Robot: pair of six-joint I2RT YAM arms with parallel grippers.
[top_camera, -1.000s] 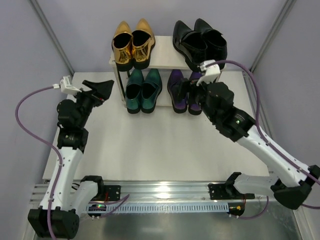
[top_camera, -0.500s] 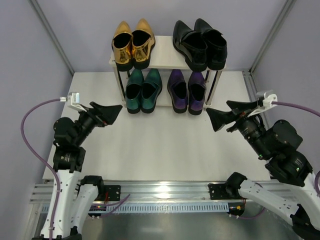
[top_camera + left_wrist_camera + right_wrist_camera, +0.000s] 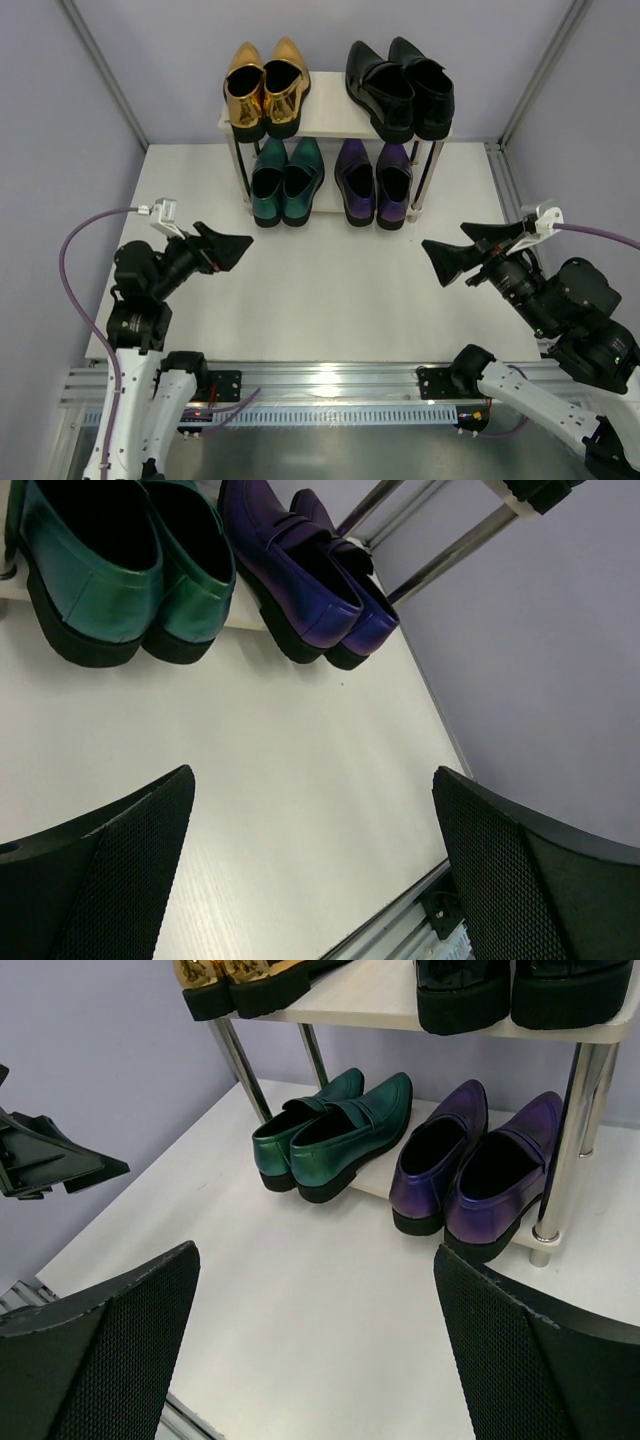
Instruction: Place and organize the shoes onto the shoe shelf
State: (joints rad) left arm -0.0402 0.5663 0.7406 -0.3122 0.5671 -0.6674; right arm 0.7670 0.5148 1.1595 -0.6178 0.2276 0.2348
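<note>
The shoe shelf [image 3: 325, 112] stands at the back of the table. Gold shoes [image 3: 264, 88] and black shoes [image 3: 400, 86] sit on its top board. Teal shoes [image 3: 285, 182] [image 3: 115, 575] [image 3: 335, 1132] and purple shoes [image 3: 373, 183] [image 3: 310, 575] [image 3: 480, 1170] sit on the lower board. My left gripper [image 3: 228, 248] [image 3: 312, 780] hangs open and empty over the table's left front. My right gripper [image 3: 450, 255] [image 3: 315, 1255] hangs open and empty at the right front. Both are well short of the shelf.
Grey walls and slanted frame posts [image 3: 100, 70] enclose the table. A metal rail [image 3: 330, 385] with the arm bases runs along the near edge. In the right wrist view the left gripper's fingers [image 3: 45, 1165] show at far left.
Both arms have drawn back from the shelf toward the near edge, the right one leaving the purple shoes. Both grippers have opened wider.
</note>
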